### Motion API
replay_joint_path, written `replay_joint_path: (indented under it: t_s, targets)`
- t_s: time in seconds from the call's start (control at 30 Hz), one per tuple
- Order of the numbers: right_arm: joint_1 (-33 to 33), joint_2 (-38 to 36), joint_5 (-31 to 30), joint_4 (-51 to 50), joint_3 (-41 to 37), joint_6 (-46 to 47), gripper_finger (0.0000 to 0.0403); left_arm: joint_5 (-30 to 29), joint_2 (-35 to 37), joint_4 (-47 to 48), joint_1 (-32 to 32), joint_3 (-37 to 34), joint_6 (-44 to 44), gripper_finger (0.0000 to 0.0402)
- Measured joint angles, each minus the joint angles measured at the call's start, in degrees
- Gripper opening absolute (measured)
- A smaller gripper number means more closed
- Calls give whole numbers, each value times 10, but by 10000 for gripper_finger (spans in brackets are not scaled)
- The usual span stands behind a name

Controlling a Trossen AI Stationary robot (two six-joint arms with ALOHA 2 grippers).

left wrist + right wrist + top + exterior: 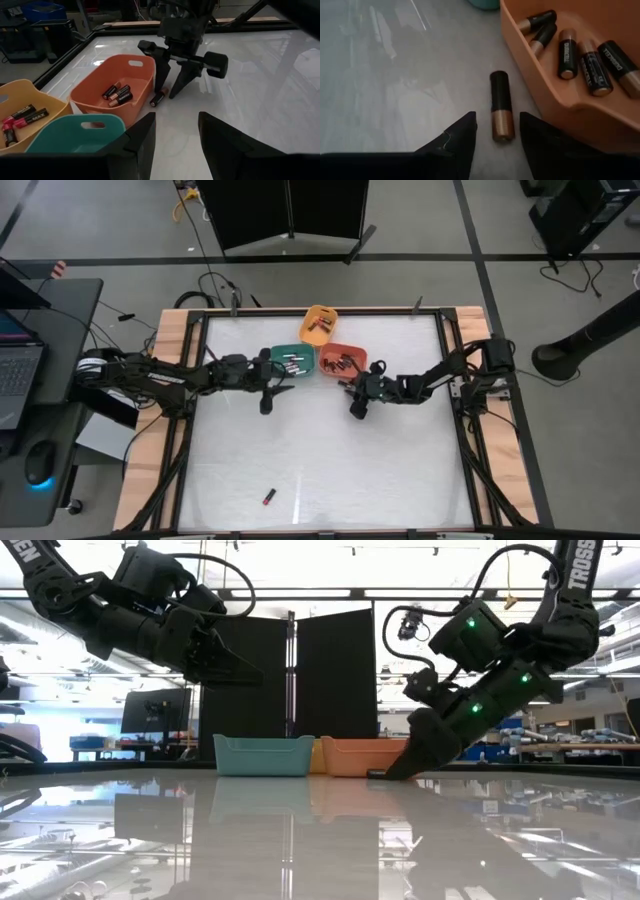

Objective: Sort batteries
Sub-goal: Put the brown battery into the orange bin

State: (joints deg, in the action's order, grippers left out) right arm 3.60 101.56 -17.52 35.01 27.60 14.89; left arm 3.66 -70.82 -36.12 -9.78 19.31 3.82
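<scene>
A black and copper battery (499,106) lies flat on the table, just beside the orange bin's (555,97) outer wall. My right gripper (497,127) is open and low at the table, one finger on each side of the battery's copper end, with a gap on both sides. Several like batteries (585,60) lie in the orange bin. My left gripper (175,131) is open, holds nothing, and hangs above the near rim of the teal bin (75,134). It is raised in the low view (245,672). A red-tipped battery (269,497) lies alone near the table's near edge.
Three bins stand together at the table's far middle: yellow (320,326) with dark and pink batteries, teal (293,363) with several batteries, orange (343,360). The white tabletop (330,460) spreads toward the near edge. A raised frame (455,380) borders the table.
</scene>
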Motion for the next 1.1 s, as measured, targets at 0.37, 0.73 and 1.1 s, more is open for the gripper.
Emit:
replay_joint_path:
  t_s: [0.37,0.73,1.1]
  targets:
    - [-28,10,-10,3,2,15,61,0,0,0,10,0,-1,157]
    - [-80,-97,1,-81,37,2,61,-1,0,8,10,0,-13,157]
    - [58,-104,16,-294,192,-85,61,-2,0,16,17,0,-28,156]
